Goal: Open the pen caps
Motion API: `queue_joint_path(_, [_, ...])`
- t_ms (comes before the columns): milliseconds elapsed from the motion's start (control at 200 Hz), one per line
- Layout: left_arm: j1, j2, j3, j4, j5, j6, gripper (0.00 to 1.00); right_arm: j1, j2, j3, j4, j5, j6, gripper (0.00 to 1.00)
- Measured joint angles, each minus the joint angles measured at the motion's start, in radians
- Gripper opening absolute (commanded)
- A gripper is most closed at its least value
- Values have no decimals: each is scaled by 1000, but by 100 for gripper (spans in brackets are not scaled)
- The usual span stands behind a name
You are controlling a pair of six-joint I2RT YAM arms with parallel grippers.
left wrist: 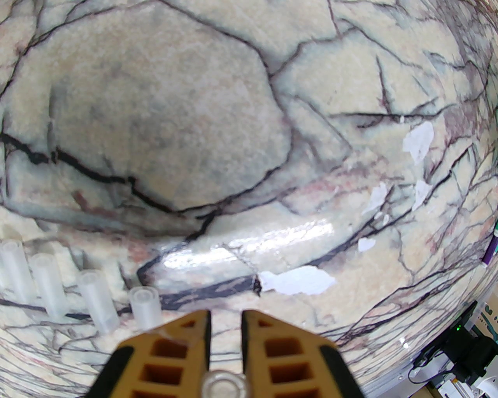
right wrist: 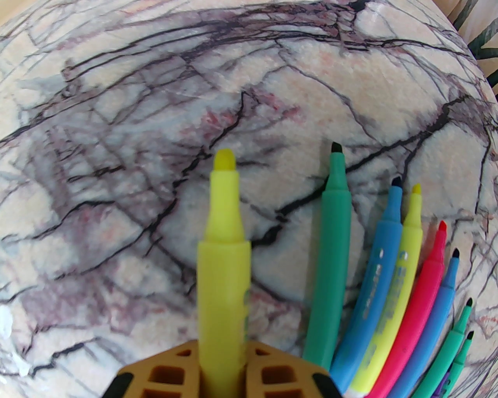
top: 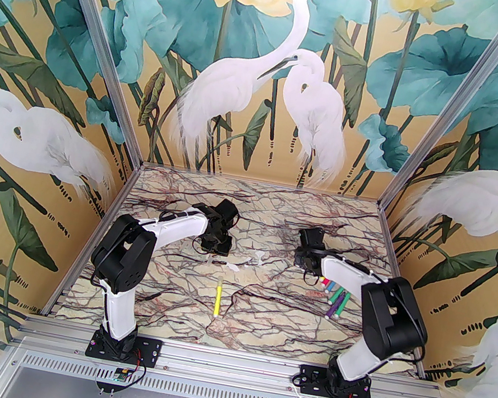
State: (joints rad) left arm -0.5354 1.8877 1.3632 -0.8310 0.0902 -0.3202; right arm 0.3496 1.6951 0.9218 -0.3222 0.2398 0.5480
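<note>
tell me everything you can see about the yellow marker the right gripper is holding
The yellow marker is a smooth, bright plastic felt-tip, uncapped, its wedge-shaped yellow tip bare beyond a slimmer neck. The right gripper is shut on its barrel, clamping it from both sides, the tip pointing away from the wrist camera over the marbled table. It sits apart from the green marker beside it.

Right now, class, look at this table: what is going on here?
The right tool grips an uncapped yellow marker, beside a fan of uncapped pens. The left tool pinches a clear cap near a row of loose caps. One yellow pen lies mid-table, seemingly still capped.
</note>
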Motion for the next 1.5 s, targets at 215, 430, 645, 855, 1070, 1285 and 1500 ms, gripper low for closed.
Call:
queue_joint_path(215, [-3,12,0,-5,-1,0,1,-16,35,18,-3,0,-3,0])
queue_joint_path(430, [-10,21,0,-14,-3,3,1,-38,54,24,-12,0,-3,0])
queue_joint_path(645, [-16,28,0,-26,-8,4,5,-48,61,31,-16,0,-3,0])
queue_joint_path(855, [-21,32,0,-27,-10,11,7,-49,69,31,-18,0,-3,3])
queue_joint_path(1070, [-21,39,0,-35,-11,11,8,-49,70,31,-18,0,-3,6])
queue_joint_path(1285, [-21,40,0,-41,-25,11,10,-49,70,31,-18,0,-3,7])
queue_joint_path(1500, [-21,40,-23,-41,-36,11,13,-52,71,34,-19,0,-3,9])
